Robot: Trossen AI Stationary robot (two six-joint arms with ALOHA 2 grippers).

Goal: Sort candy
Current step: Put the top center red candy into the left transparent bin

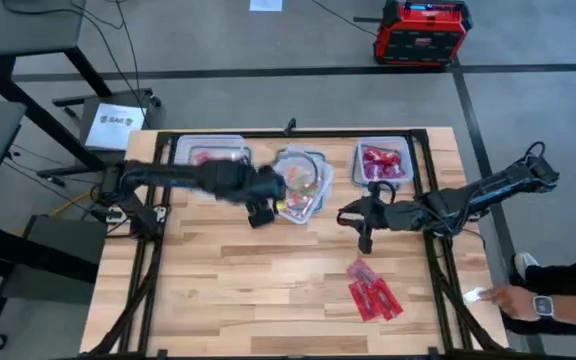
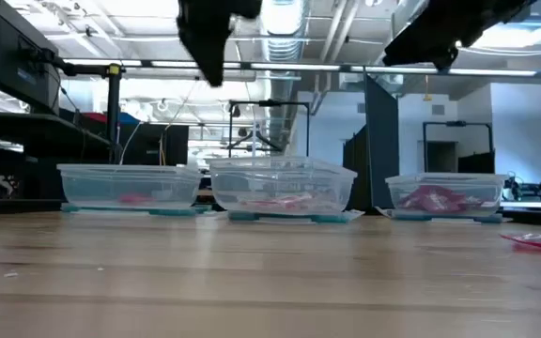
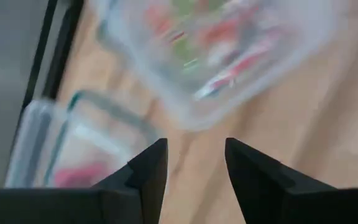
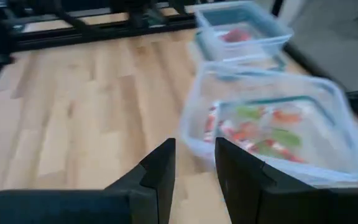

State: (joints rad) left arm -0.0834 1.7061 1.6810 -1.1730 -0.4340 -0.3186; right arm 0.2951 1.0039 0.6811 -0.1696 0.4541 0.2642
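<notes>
While both dark arms hang over the wooden tabletop (image 1: 268, 290), the left tool (image 1: 261, 213) hovers just beside the middle clear plastic container (image 1: 301, 183), fingers parted and empty. The right tool (image 1: 356, 228) sits beyond that container's other side, fingers slightly apart, also empty. Shiny red candy packets (image 1: 373, 293) lie loose on the tabletop near the right tool; more candy fills the three containers. A person's hand (image 1: 513, 298) rests at the tabletop's edge.
</notes>
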